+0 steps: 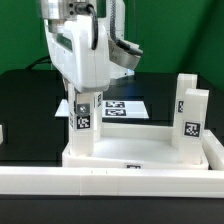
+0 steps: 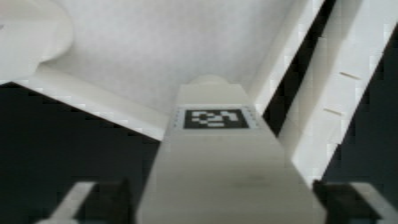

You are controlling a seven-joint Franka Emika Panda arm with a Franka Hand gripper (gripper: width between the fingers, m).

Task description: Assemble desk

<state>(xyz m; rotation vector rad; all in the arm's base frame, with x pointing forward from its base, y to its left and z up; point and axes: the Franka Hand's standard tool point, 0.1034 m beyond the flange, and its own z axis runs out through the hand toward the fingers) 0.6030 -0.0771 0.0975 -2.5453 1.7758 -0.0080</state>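
The white desk tabletop (image 1: 135, 150) lies with its raised rim up, near the front. Two white square legs stand upright in their corners at the exterior view's right. My gripper (image 1: 85, 92) is opening around a third tagged leg (image 1: 84, 122), which stands upright at the tabletop's corner at the exterior view's left. In the wrist view this leg (image 2: 222, 150) runs down from between my fingers (image 2: 93, 200) toward the tabletop (image 2: 125, 50). My gripper (image 2: 222, 208) is letting go of it. Whether the leg's foot is seated in the socket is hidden.
The marker board (image 1: 125, 107) lies flat on the black table behind the tabletop. A long white border rail (image 1: 110, 182) runs along the front edge. A green wall stands behind.
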